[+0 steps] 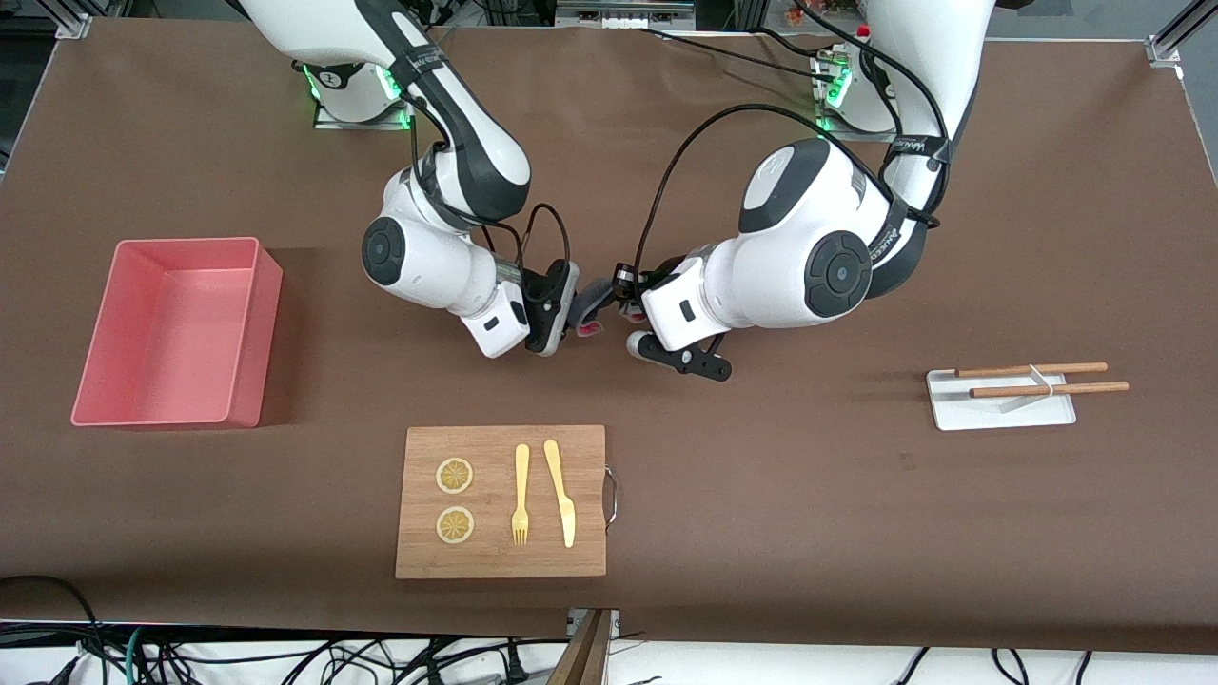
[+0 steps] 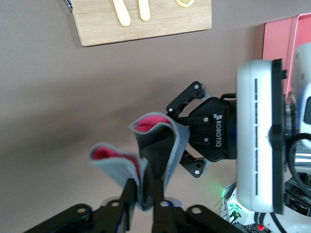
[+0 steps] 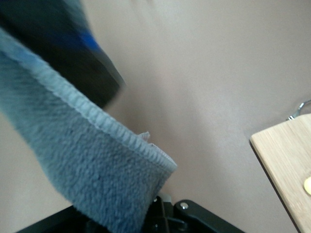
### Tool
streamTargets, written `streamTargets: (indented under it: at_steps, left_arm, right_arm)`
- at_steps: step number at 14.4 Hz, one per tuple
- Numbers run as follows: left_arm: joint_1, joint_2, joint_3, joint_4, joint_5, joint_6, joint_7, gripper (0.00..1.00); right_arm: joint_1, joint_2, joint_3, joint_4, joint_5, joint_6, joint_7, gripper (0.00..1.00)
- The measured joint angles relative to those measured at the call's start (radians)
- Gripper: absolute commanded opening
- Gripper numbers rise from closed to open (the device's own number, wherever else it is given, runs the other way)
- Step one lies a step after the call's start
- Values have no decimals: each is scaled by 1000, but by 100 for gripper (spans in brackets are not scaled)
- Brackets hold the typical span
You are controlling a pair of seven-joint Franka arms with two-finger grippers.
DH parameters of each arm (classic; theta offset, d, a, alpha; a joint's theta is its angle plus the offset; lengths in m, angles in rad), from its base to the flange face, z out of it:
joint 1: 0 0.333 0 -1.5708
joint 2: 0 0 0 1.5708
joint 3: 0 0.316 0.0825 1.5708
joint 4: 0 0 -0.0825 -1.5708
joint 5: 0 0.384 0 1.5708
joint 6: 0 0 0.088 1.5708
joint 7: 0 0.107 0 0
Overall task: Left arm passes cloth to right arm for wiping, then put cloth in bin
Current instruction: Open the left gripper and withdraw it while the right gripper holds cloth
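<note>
Robotics lab — two Franka arms bolted along brown-covered counter (image 1: 856,533), aluminium frame corners, loose cables (image 1: 285,656) trailing below counter edge — staged props.

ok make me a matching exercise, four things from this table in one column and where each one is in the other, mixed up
Things:
1. grey cloth with pink inner side
2. pink rectangular plastic bin
3. yellow fork
4. two wooden sticks

Places:
A. on the wooden cutting board
B. between the two grippers, above the table
C. on the small white tray
D. toward the right arm's end of the table

Pairs: 1-B, 2-D, 3-A, 4-C
</note>
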Motion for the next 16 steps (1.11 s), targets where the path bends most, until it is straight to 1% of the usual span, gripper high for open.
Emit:
streamTargets:
  at_steps: [4, 6, 8, 10, 11, 14, 16]
  left_arm:
    - [1, 0, 2, 0, 0, -6, 1, 100]
    - [8, -4, 5, 1, 1, -20, 1, 100]
    - [31, -14, 8, 3, 20, -65, 2, 100]
    - [58, -40, 8, 10, 108, -139, 4, 100]
    - [65, -58, 8, 12, 166, -180, 4, 100]
    - [79, -126, 10, 15, 377, -309, 4, 100]
    - [120, -160, 16, 15, 487, -399, 3, 100]
  right_arm:
    - [-3, -36, -44, 0, -10, -104, 2, 0]
    - [-13, -61, -77, 0, -64, -187, 12, 0]
    - [-48, -84, -89, -3, -133, -283, 31, 0]
    - [-98, -102, -93, -28, -228, -367, 62, 0]
    - [-121, -108, -94, -51, -278, -382, 77, 0]
    - [-191, -113, -97, -127, -406, -388, 101, 0]
    - [-245, -114, -98, -154, -489, -389, 115, 0]
